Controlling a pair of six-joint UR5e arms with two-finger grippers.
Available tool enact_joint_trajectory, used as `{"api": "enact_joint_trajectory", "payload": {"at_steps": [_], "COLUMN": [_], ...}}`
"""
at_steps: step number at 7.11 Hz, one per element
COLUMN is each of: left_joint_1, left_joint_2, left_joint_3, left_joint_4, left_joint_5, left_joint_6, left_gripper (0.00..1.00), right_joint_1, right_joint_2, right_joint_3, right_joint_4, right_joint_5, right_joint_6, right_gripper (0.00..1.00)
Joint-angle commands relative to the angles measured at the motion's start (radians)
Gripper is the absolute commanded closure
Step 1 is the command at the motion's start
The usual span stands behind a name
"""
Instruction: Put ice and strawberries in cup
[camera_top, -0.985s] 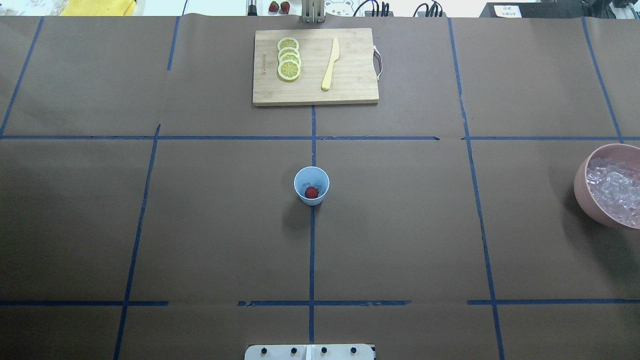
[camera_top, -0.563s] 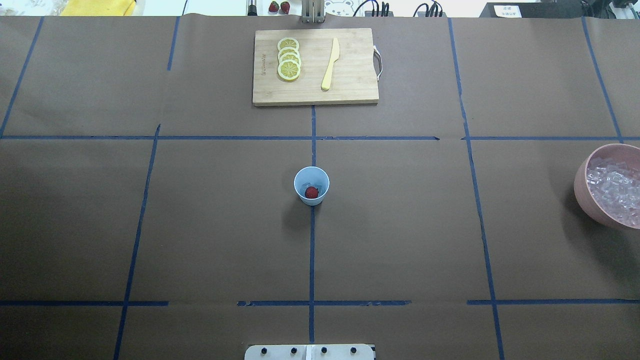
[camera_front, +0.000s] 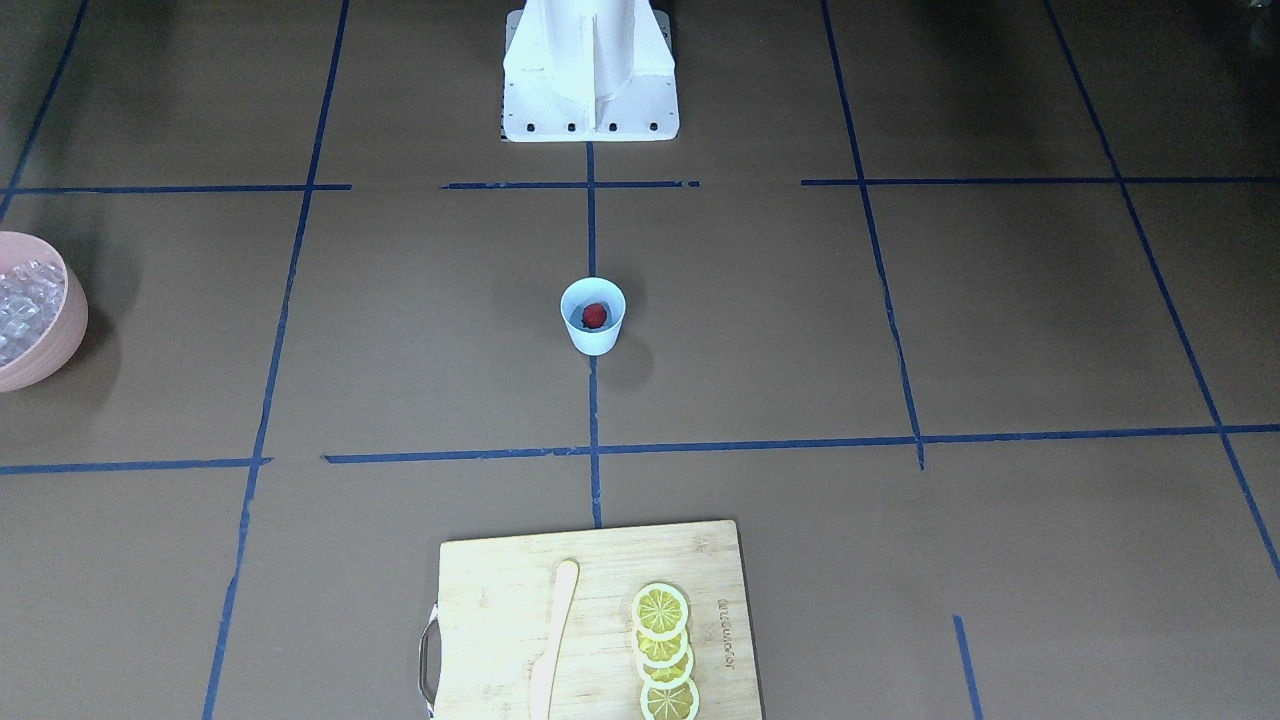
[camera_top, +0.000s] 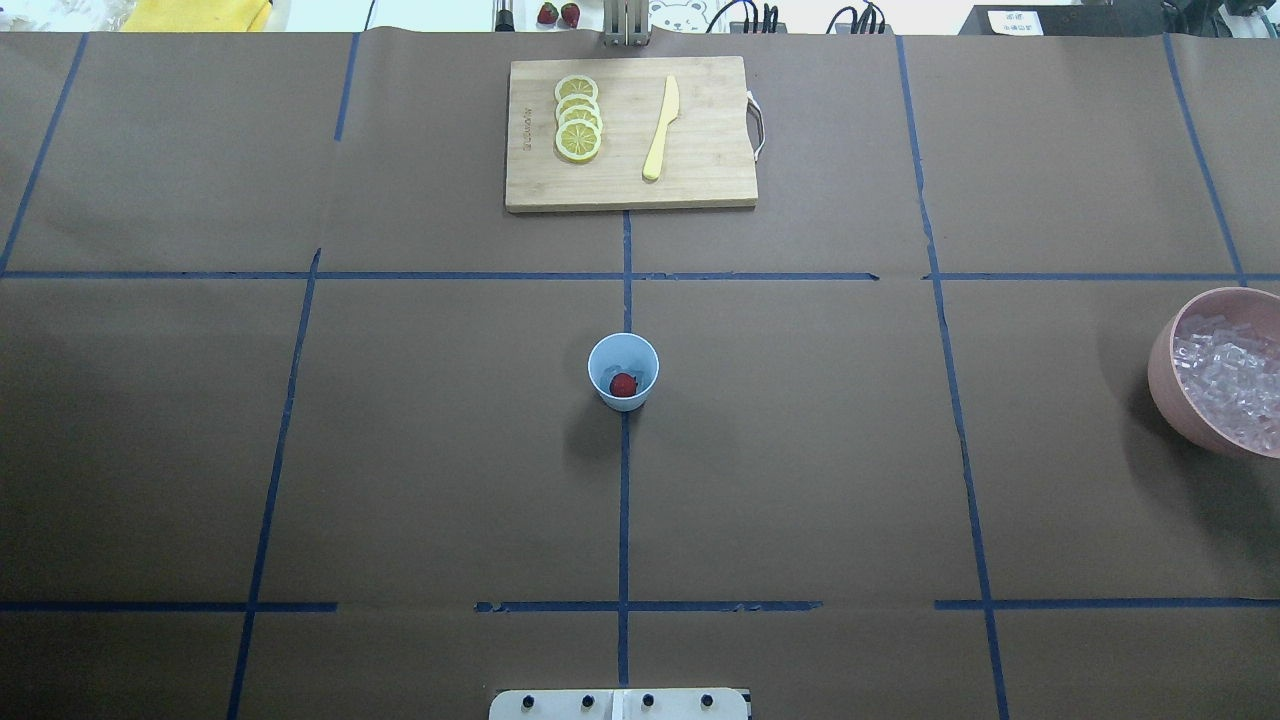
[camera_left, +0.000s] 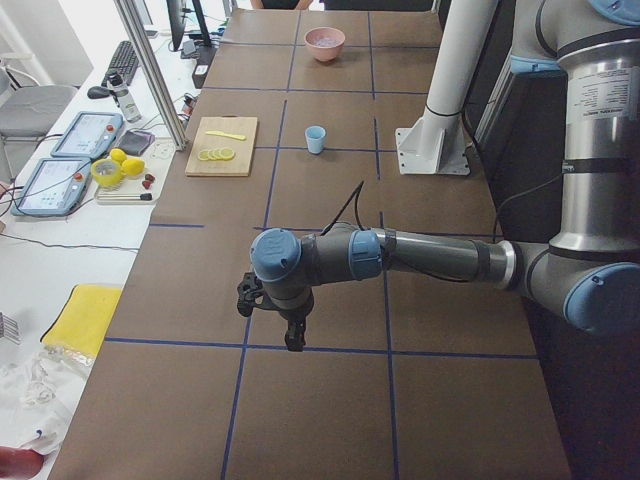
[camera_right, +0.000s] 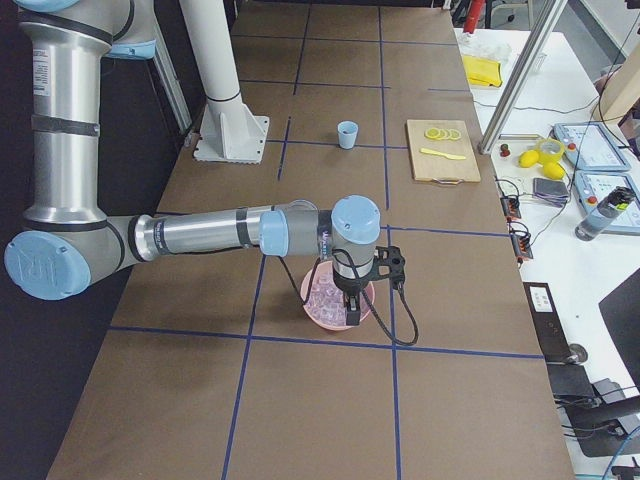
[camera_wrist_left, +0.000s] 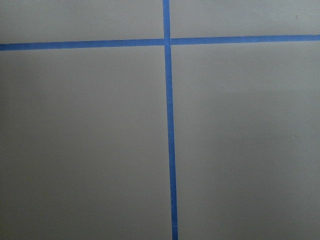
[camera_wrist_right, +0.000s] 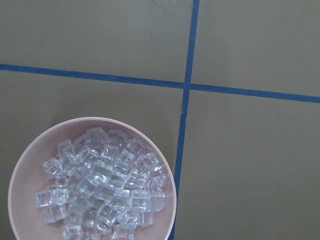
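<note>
Overhead exterior view: a big table (camera_top: 800, 450) is covered with brown paper, and squares are marked on it with blue tape lines (camera_top: 624, 500). A white bench (camera_left: 60, 260) is seen along the far side in the exterior left view, with a yellow cloth (camera_left: 83, 320) and two tablets (camera_left: 75, 150) laid on it.

The left arm (camera_left: 430, 255) is stretched low over the table's left end. The left gripper (camera_left: 291, 335) is pointed down above a tape crossing; whether it is wide or closed cannot be told. The right arm (camera_right: 200, 235) is stretched over the right end. The right gripper (camera_right: 352, 312) is hung over the pink bowl (camera_wrist_right: 20, 175), and its opening cannot be told either.

A white base (camera_front: 590, 70) is bolted at the robot's edge. A wooden cutting board (camera_top: 700, 180) is laid at the far edge, in the middle. The pink bowl is set at the right end, well apart from the cup (camera_top: 622, 404). The cup is stood upright in the middle of the table, on a tape line.

Four lemon slices (camera_top: 578, 120) are lined up on the board, and a yellow knife (camera_top: 661, 130) is laid beside them. The bowl is filled with ice (camera_wrist_right: 100, 185). One red strawberry (camera_top: 623, 384) is seen inside the cup. Whether ice is under it cannot be told.
</note>
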Motion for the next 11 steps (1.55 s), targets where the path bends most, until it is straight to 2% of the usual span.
{"api": "enact_joint_trajectory", "payload": {"at_steps": [1, 5, 8, 11], "left_joint_1": [-0.001, -0.027, -0.027, -0.027], "left_joint_2": [0.008, 0.045, 0.061, 0.063], "left_joint_3": [-0.001, -0.004, -0.012, -0.033], "left_joint_4": [-0.015, -0.025, -0.028, -0.028], "left_joint_5": [-0.004, -0.004, -0.005, -0.004], "left_joint_6": [0.001, 0.011, 0.006, 0.003], "left_gripper": [0.0, 0.0, 0.0, 0.0], "right_joint_1": [0.0, -0.008, -0.04, -0.039], "right_joint_2": [-0.001, -0.004, 0.001, -0.007], "right_joint_3": [-0.021, -0.018, -0.068, -0.07], "right_joint_4": [0.002, -0.002, 0.006, 0.005], "right_joint_5": [0.005, 0.045, 0.026, 0.031], "right_joint_6": [-0.005, -0.001, 0.001, 0.003], "right_gripper": [0.0, 0.0, 0.0, 0.0]}}
